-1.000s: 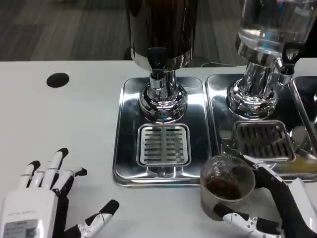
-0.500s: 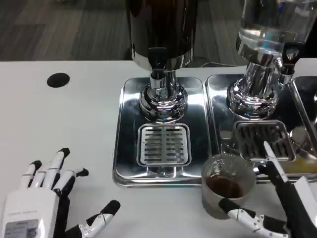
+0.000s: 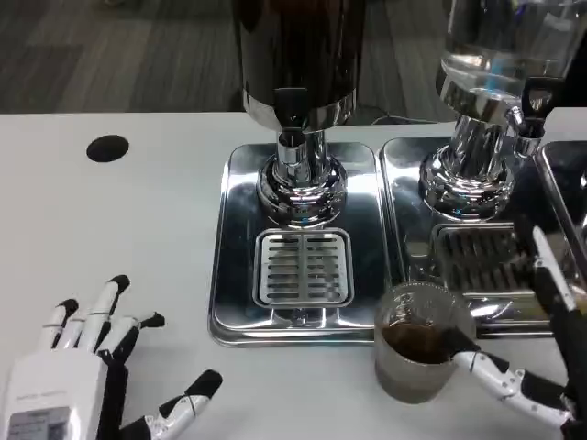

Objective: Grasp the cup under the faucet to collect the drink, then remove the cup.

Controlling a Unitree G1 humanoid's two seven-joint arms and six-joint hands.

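Note:
A clear plastic cup with dark drink in its bottom stands upright on the white table, just in front of the steel drip tray. It is to the right of the dark dispenser's faucet and its grate. My right hand is beside the cup on its right, with fingers spread wide; its thumb tip reaches the cup's right wall and one finger points up over the right-hand tray. My left hand hovers open above the table at the bottom left, holding nothing.
A second dispenser with clear liquid stands on its own steel tray at the right, with a grate below it. A round black hole sits in the table at the far left.
My right hand has let go of the cup: its fingers opened and the hand drew back to the right. The cup stays standing on the table. The left hand has barely moved.

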